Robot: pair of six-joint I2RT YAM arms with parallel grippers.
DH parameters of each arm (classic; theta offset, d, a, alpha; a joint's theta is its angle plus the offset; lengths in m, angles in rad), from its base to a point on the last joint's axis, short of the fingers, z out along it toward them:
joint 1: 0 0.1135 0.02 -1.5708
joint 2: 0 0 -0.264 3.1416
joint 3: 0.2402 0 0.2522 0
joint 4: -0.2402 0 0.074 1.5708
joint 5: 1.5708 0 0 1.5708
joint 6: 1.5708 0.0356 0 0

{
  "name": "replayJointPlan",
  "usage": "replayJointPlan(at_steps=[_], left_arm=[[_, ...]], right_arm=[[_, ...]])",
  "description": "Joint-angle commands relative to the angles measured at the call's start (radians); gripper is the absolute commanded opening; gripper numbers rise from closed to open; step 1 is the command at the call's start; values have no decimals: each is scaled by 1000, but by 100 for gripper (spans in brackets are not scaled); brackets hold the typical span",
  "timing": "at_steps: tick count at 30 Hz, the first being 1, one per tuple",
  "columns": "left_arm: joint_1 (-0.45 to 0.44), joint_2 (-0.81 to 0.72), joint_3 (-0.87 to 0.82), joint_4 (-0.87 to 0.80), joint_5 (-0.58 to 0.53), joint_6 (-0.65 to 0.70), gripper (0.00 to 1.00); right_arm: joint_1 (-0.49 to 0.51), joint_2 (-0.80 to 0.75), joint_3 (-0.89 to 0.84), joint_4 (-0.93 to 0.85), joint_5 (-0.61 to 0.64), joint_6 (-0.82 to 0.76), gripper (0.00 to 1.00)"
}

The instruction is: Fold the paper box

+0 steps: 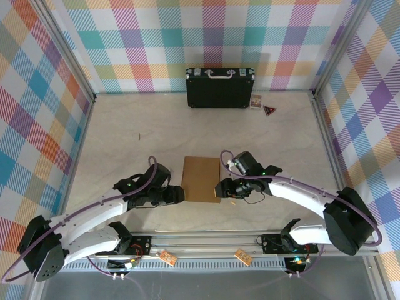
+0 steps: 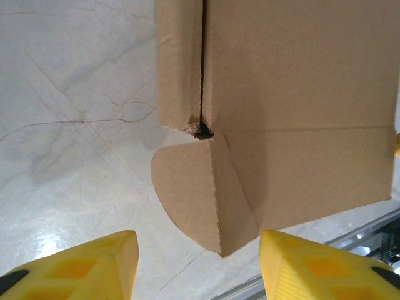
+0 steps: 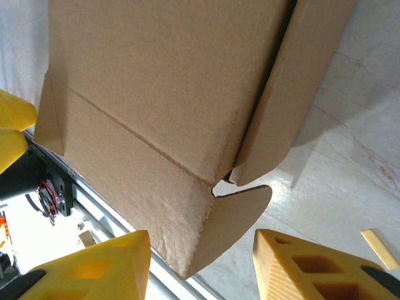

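The paper box (image 1: pixel 201 179) is brown cardboard, lying partly folded on the table between my two grippers. My left gripper (image 1: pixel 179 195) sits at its near left corner and my right gripper (image 1: pixel 220 188) at its near right corner. In the left wrist view the yellow fingers (image 2: pixel 94 265) stand apart, and a rounded corner flap (image 2: pixel 194 187) hangs just beyond them, untouched. In the right wrist view the fingers (image 3: pixel 312 265) are also spread, with the box's folded corner flap (image 3: pixel 240 212) just ahead of the gap. Both the left gripper (image 2: pixel 197 272) and the right gripper (image 3: pixel 200 272) are open and hold nothing.
A black hard case (image 1: pixel 220 87) with a silver handle stands at the back wall, with two small cards (image 1: pixel 262 105) beside it. The metal rail (image 1: pixel 206 240) runs along the near edge in front of the box. A small wooden stick (image 3: pixel 375 240) lies on the table to the right.
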Motion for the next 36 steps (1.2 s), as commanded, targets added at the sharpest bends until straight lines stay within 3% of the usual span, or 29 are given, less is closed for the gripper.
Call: replayJointPlan(at_steps=[1, 19, 36], left_arm=[[-11, 33, 39, 43, 42, 34, 50], [-11, 140, -1, 142, 72, 23, 27], [-12, 167, 20, 58, -14, 73, 29]], right_arm=[[-2, 23, 24, 12, -43, 6, 46], [-1, 83, 13, 81, -87, 28, 37], [-1, 90, 20, 44, -62, -5, 36]])
